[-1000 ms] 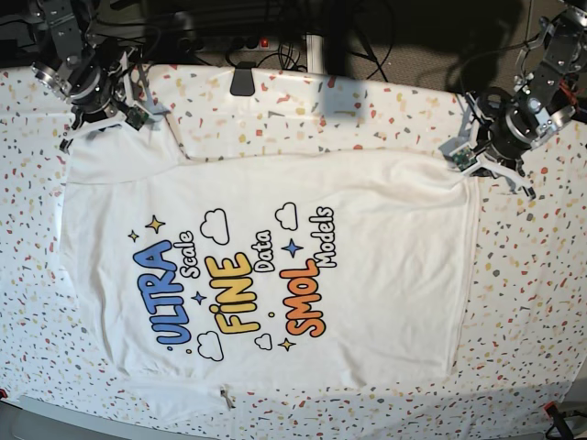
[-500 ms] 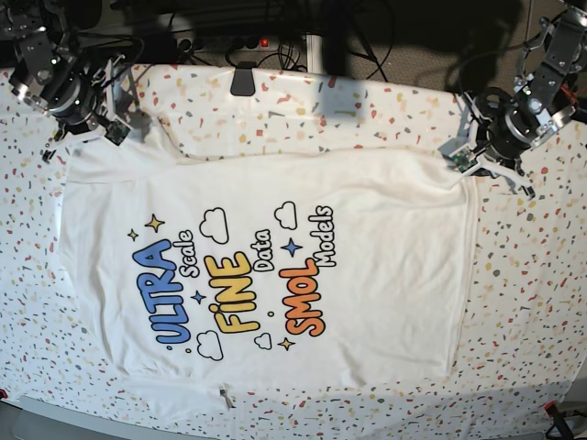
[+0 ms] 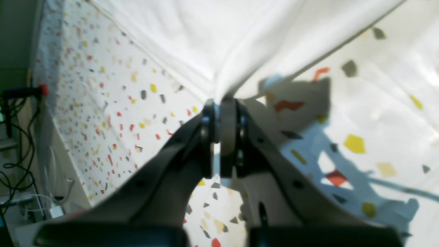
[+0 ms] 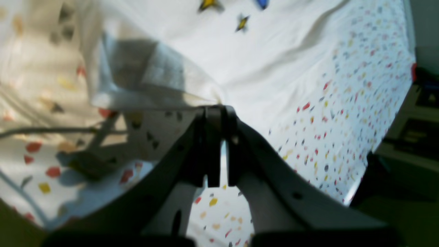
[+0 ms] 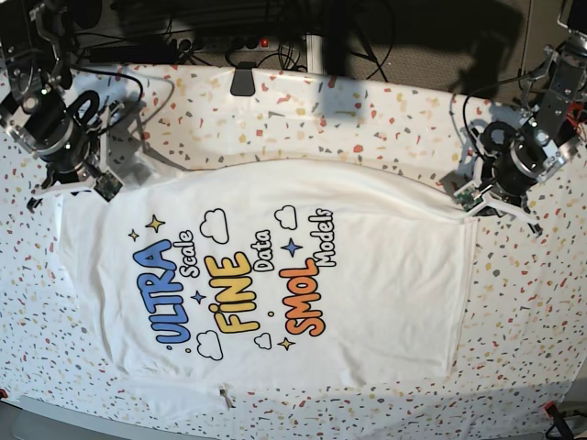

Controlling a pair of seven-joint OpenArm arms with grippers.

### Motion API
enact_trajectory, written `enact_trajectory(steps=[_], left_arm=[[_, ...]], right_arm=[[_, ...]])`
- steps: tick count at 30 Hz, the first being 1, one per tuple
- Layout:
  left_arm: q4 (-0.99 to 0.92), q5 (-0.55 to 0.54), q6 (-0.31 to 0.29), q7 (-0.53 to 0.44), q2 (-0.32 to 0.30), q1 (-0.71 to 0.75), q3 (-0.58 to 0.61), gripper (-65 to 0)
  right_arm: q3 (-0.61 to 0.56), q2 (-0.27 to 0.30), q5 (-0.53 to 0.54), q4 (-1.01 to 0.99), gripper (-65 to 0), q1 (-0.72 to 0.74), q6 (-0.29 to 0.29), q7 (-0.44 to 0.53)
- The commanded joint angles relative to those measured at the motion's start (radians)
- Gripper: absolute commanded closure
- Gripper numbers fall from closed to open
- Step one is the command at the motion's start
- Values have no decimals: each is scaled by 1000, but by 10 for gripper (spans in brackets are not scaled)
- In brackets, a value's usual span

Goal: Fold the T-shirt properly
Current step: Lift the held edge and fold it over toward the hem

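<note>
Speckled white bench (image 5: 367,110), large white printed cotton T-shirt (image 5: 367,275) print-up, long axis sideways, left pincer (image 3: 221,103) and right pincer (image 4: 216,108) each clamped on its far edge

Matt white cloth T-shirt (image 5: 385,275) — smooth, speckled table cover (image 5: 367,110)

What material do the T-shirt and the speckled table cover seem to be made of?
T-shirt: soft matte white cloth, probably cotton knit; it creases and drapes where the left gripper pinches it.
Table cover: looks like thin white printed sheet, perhaps fabric or plastic; it lies flat with coloured flecks.
</note>
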Motion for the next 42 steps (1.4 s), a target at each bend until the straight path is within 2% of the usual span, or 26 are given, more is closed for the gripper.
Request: enact_trajectory(steps=[1,4,9,15,18,22,27,34,36,39,42], left_arm=[[13,-1,13,-12,-15,-23,-7,0],[13,-5,14,-10,-14,-35,-7,0],[13,-184,13,56,-13,-37,-7,0],[13,-191,17,56,-11,-66,-7,0],[13,-192,66,56,-9,-94,-7,0],[13,-282,74,64,-3,-130,-7,0],[11,-288,74,63,14,-153,-7,0],[11,-287,78,82,49,-198,-7,0],[11,-288,89,84,56,-207,-7,0],[-8,-287,119,85,63,-217,-7,0],[-75,-288,141,58,80,-233,-7,0]], right_arm=[[9,21,8,14,0,26,-14,13],[9,21,51,9,0,71,-13,13],[8,-9,111,7,0,128,-12,13],[8,-69,120,-84,0,226,-11,23],[7,-95,120,-156,0,283,-11,32],[5,-126,162,-257,0,365,-8,43],[-19,-165,179,-385,0,457,47,44],[-47,-217,163,-518,0,583,50,46],[-48,-232,143,-543,0,611,53,46],[-48,-239,146,-572,0,645,91,48],[-48,-237,145,-578,0,664,93,53]])
